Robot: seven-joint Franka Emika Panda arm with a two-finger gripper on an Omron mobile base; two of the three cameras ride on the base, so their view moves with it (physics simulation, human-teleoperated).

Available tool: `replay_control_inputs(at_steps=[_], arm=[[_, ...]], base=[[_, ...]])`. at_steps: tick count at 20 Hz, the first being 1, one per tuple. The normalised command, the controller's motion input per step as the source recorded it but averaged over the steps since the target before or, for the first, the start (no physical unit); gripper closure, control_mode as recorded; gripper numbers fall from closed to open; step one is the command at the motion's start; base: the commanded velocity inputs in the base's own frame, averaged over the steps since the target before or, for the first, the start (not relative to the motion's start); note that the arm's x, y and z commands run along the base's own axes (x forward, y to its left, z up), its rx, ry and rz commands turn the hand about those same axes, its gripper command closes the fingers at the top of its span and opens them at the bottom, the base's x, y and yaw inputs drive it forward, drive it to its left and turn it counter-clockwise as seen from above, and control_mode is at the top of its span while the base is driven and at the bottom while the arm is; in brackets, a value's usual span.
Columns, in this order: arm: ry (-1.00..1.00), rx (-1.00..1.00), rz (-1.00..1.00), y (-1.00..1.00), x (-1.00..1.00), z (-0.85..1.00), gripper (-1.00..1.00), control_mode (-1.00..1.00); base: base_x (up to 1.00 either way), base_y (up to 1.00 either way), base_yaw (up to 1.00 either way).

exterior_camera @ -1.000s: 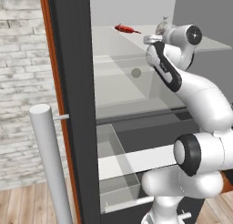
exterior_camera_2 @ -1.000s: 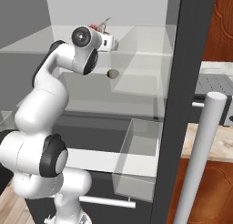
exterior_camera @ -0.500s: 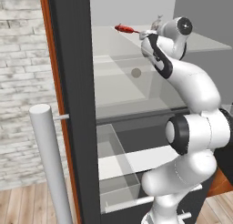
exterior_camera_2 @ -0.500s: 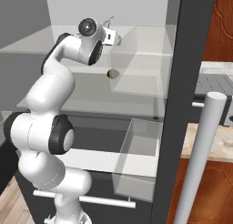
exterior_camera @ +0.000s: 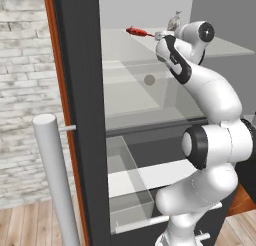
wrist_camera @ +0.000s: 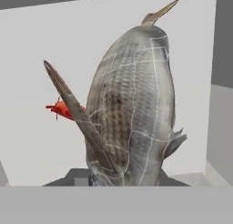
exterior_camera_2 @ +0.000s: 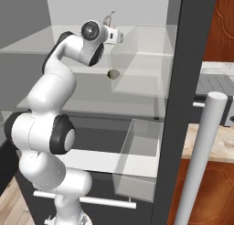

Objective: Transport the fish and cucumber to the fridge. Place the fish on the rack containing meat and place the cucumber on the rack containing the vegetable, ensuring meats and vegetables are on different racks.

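Observation:
The fridge (exterior_camera: 80,115) stands open. My gripper (exterior_camera: 170,30) (exterior_camera_2: 111,27) is up at the rack containing meat (exterior_camera: 225,47) (exterior_camera_2: 50,41), shut on the silvery-grey fish (exterior_camera: 175,22) (exterior_camera_2: 109,18) (wrist_camera: 132,100), which stands upright in the jaws just above the shelf. On the same shelf lies the red meat (exterior_camera: 136,31) (wrist_camera: 61,109), a short way left of the fish. The round olive-brown vegetable (exterior_camera: 149,80) (exterior_camera_2: 113,74) sits on the shelf below. The cucumber is out of view.
A translucent drawer (exterior_camera: 127,190) (exterior_camera_2: 137,160) is pulled out below the shelves, beside my arm's base. The open doors' silver bar handles (exterior_camera: 55,180) (exterior_camera_2: 201,160) stand close in front. A counter with a stove (exterior_camera_2: 215,80) lies to the right.
My arm has stretched upward and its elbow has risen. The held fish has gone up a little, staying over the upper shelf near the meat.

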Motion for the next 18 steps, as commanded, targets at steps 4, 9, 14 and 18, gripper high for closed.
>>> replay_control_inputs(at_steps=[4, 9, 14, 18], arm=[[0.29, 0.0, 0.0, 0.0, 0.14, -0.23, -1.0, -1.0], [0.11, 0.0, 0.0, 0.0, -0.34, -0.32, -1.0, -1.0], [-0.08, 0.0, 0.0, -0.01, -0.77, -0.32, -1.0, -1.0], [-0.15, 0.0, 0.0, 0.01, -0.97, -0.07, -1.0, -1.0]], base=[[0.0, 0.0, 0.0], [0.0, 0.0, 0.0], [0.0, 0.0, 0.0], [0.0, 0.0, 0.0]])
